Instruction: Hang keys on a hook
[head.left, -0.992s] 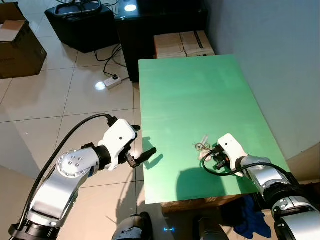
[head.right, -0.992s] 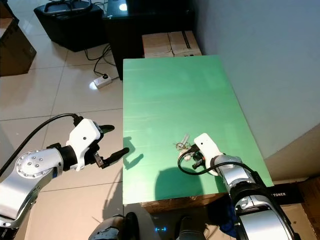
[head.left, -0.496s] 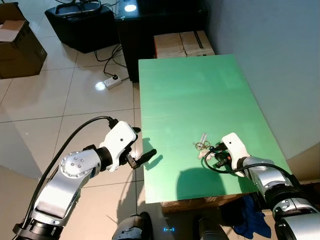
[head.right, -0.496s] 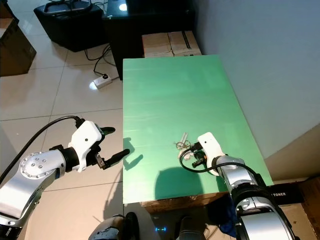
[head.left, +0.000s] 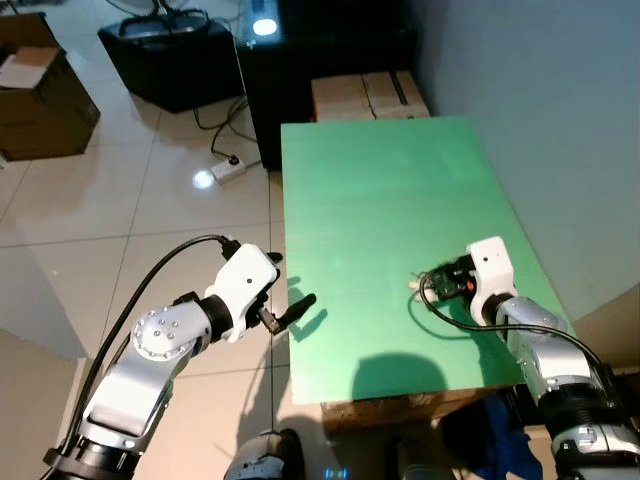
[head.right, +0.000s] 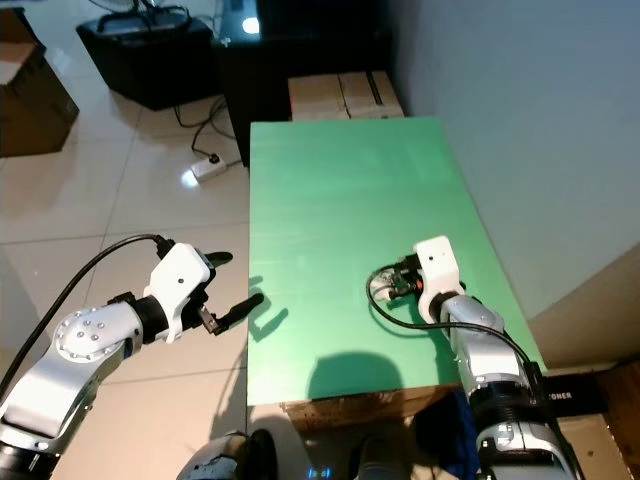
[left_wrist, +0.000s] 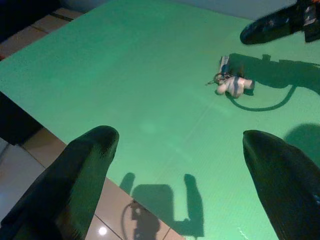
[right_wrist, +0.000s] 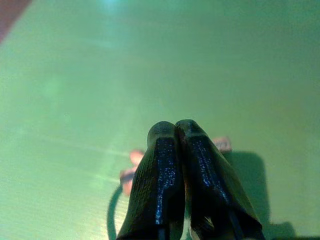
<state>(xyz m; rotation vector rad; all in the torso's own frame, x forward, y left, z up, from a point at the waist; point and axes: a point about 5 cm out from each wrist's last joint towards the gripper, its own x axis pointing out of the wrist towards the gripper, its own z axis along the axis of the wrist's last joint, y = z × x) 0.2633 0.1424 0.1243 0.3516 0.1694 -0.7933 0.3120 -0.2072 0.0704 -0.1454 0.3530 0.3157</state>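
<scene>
From the head views, the left gripper hangs off the near left edge of the green table with fingers spread, while the right gripper sits low over the near right part. The left wrist view shows the keys (with a small pale charm) lying on the table, beside the right gripper's dark fingers. In the right wrist view the two fingers are pressed together just above the keys, gripping nothing I can see.

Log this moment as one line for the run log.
left gripper: open, off the table's near-left edge | right gripper: shut, empty, over the keys | keys: lying on green table
</scene>
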